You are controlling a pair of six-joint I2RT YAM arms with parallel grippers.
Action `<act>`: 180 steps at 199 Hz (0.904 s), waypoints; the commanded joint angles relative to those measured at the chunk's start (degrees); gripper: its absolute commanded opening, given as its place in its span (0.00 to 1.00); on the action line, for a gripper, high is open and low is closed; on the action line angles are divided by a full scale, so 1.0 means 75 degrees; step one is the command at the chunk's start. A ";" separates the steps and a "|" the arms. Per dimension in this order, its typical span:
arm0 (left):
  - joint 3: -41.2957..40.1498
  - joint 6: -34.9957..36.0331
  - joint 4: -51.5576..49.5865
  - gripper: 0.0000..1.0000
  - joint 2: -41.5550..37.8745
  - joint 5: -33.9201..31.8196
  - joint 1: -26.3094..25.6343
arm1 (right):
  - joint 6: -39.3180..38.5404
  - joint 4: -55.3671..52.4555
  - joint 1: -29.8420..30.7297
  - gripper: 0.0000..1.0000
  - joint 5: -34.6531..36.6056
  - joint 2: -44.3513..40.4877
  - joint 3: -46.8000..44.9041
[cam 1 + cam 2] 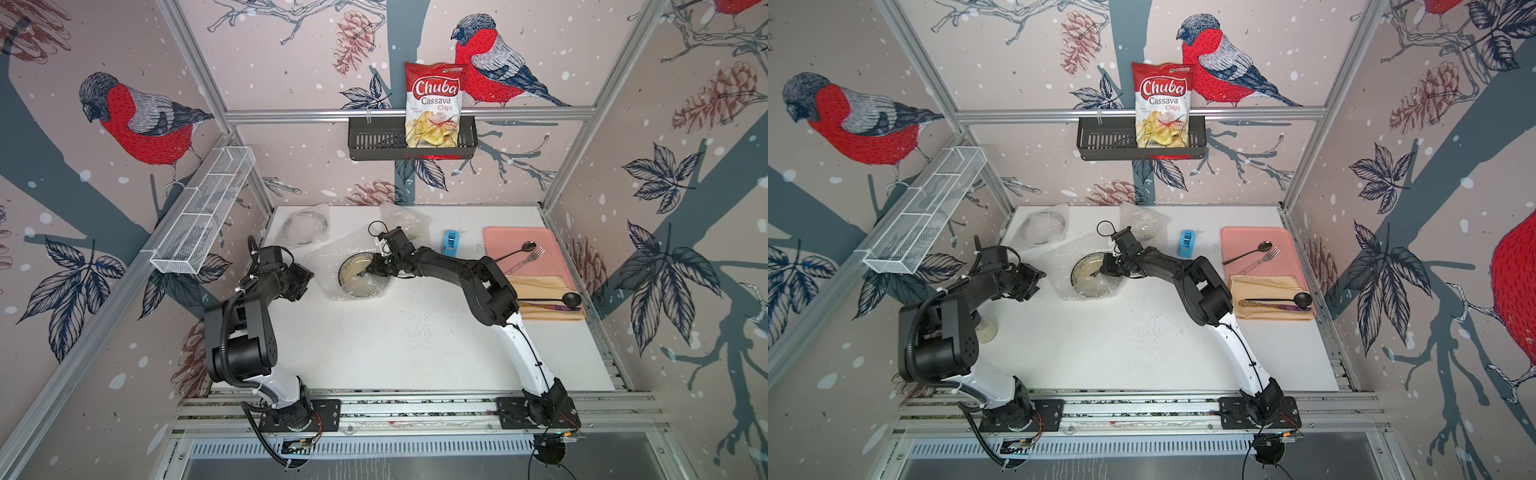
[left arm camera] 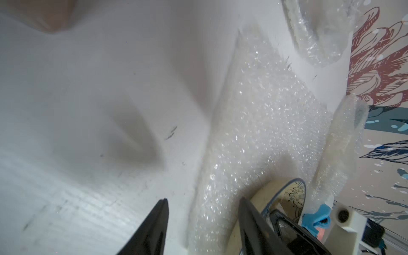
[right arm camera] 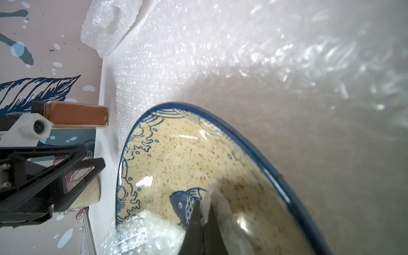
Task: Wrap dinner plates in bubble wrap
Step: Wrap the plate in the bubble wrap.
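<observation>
Item 1: fish plate (image 1: 353, 276), speckled cream with a dark rim. We find it mid-tabletop (image 1: 415, 332), lying on a bubble wrap sheet (image 1: 328, 254), part of which laps over its rim.
Item 2: right fingers (image 3: 194, 220), closed tight and pinching a fold of that sheet above the painted fish.
Item 3: left fingers (image 2: 154, 227), parted roughly halfway and holding nothing, at the sheet's left edge.
Item 4: a wrapped plate (image 1: 306, 227), which we note at the tabletop's back left corner.
</observation>
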 commanded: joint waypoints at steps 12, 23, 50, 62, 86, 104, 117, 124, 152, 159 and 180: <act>0.0462 0.0325 0.1169 0.54 0.0744 -0.0797 0.0041 | -0.0038 -0.1137 -0.0011 0.01 0.0072 0.0173 -0.0145; 0.0639 0.0206 0.1481 0.54 0.1081 -0.0653 0.0015 | -0.0035 -0.1112 -0.0026 0.01 0.0009 0.0163 -0.0132; 0.1154 0.0031 0.1621 0.53 0.1794 -0.0725 -0.0022 | -0.0044 -0.1084 -0.0107 0.01 -0.0107 0.0141 -0.0114; 0.1212 -0.0105 0.1850 0.53 0.2012 -0.0611 -0.0071 | -0.0049 -0.1084 -0.0149 0.01 -0.0146 0.0149 -0.0121; 0.1299 -0.0349 0.2150 0.50 0.2309 -0.0496 -0.0338 | -0.0043 -0.1038 -0.0230 0.01 -0.0241 0.0165 -0.0125; 0.1433 -0.0485 0.2216 0.46 0.2561 -0.0460 -0.0518 | -0.0053 -0.1025 -0.0270 0.01 -0.0315 0.0174 -0.0128; 0.1497 -0.0601 0.2177 0.38 0.2657 -0.0444 -0.0559 | -0.0103 -0.1047 -0.0294 0.01 -0.0354 0.0166 -0.0128; 0.1483 -0.0662 0.2194 0.33 0.2639 -0.0476 -0.0566 | -0.0130 -0.1071 -0.0296 0.01 -0.0374 0.0142 -0.0126; 0.1510 -0.0557 0.1986 0.21 0.2277 -0.0806 -0.0605 | -0.0156 -0.1037 -0.0318 0.01 -0.0444 0.0126 -0.0161; 0.1523 -0.0494 0.1932 0.18 0.2146 -0.0879 -0.0597 | -0.0150 -0.1031 -0.0318 0.01 -0.0456 0.0125 -0.0167; 0.1244 -0.0364 0.2329 0.08 0.1592 -0.0888 -0.0651 | -0.0162 -0.0984 -0.0308 0.00 -0.0461 0.0090 -0.0213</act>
